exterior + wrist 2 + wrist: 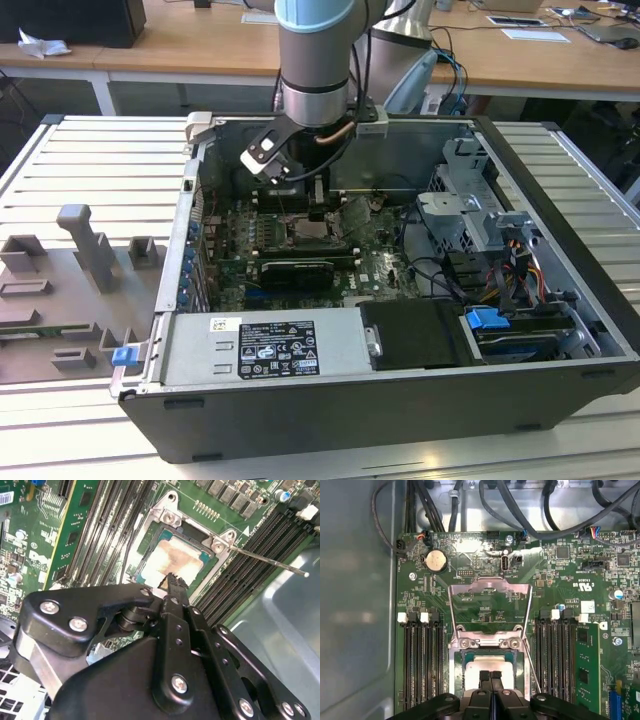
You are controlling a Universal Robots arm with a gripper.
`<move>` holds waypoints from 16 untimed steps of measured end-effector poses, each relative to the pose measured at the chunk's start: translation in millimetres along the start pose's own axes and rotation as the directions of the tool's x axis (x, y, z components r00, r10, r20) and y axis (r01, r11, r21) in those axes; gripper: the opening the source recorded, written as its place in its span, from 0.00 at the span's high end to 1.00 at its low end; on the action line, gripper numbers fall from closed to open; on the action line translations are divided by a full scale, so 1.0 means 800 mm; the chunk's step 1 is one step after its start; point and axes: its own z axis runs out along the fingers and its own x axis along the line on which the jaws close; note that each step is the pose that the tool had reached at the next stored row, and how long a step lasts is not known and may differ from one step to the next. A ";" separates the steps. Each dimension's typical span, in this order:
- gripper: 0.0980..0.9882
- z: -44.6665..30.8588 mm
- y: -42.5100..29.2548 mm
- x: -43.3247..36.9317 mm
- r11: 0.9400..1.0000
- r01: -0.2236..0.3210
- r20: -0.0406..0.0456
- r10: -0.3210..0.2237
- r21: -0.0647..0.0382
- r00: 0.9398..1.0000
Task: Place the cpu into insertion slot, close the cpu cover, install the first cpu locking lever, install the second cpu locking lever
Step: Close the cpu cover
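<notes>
Closed gripper (pixel 490 676), fingers pressed together on nothing, tips just over the cpu (pixel 487 662). Cpu lies seated in the slot (pixel 468 656). Cover (pixel 490 586) stands hinged back, likely to keep the socket clear; lever (pixel 265 562) sticks out unlatched.

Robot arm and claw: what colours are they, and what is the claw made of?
The arm is a round silver-grey tube with a pale blue band at its joint. The claw is black. It is built from flat linked bars held together by shiny silver screws, and it ends in two slim black fingers.
</notes>
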 end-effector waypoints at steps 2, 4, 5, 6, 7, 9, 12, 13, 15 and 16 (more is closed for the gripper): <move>0.99 -0.0179 0.0014 0.001 1.000 0.000 0.000 0.000 0.000 1.000; 0.99 -0.0178 0.0038 0.001 1.000 0.000 0.000 0.000 0.000 1.000; 0.99 -0.0176 0.0059 0.001 1.000 0.000 0.000 0.000 0.000 1.000; 0.99 -0.0173 0.0100 0.001 1.000 0.000 0.000 0.000 0.002 1.000; 0.99 -0.0171 0.0132 0.001 1.000 0.000 0.000 0.000 0.003 1.000; 0.99 -0.0168 0.0180 0.001 1.000 0.000 0.000 0.000 0.004 1.000; 0.99 -0.0280 0.0222 0.001 1.000 0.000 0.000 0.000 0.007 1.000; 0.99 -0.0327 0.0228 0.001 1.000 0.000 0.000 0.000 0.007 1.000; 0.99 -0.0337 0.0271 0.001 1.000 0.000 0.000 0.000 0.007 1.000; 0.99 -0.0335 0.0301 0.001 1.000 0.000 0.000 0.000 0.008 1.000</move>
